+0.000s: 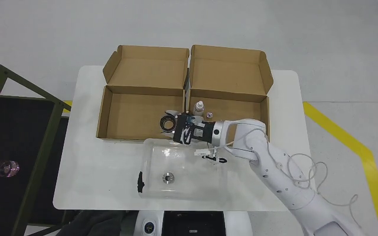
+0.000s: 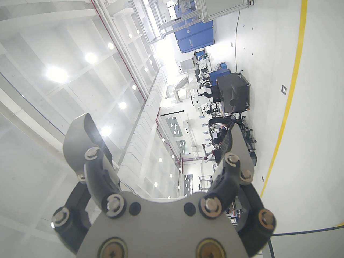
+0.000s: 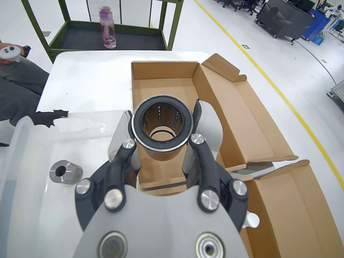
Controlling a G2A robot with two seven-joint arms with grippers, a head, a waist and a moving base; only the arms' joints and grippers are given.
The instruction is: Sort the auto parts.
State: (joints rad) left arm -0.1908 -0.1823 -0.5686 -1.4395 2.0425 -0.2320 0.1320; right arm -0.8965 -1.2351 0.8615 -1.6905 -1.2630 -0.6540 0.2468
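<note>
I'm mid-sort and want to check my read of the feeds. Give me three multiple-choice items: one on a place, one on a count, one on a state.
1. Where is the bearing held in the right end effector?
A. Over the left cardboard box
B. Down on the floor
C. On a cart shelf

2. How many cardboard boxes stand on the table?
A. One
B. Two
C. Four

3. How is the left end effector?
A. Shut on a part
B. Open, empty
C. Shut, empty

Answers:
1 A: the top view shows the bearing above that box's near corner.
2 B: the left one and the right cardboard box stand side by side.
3 B: its fingers stand apart with nothing between them.
</note>
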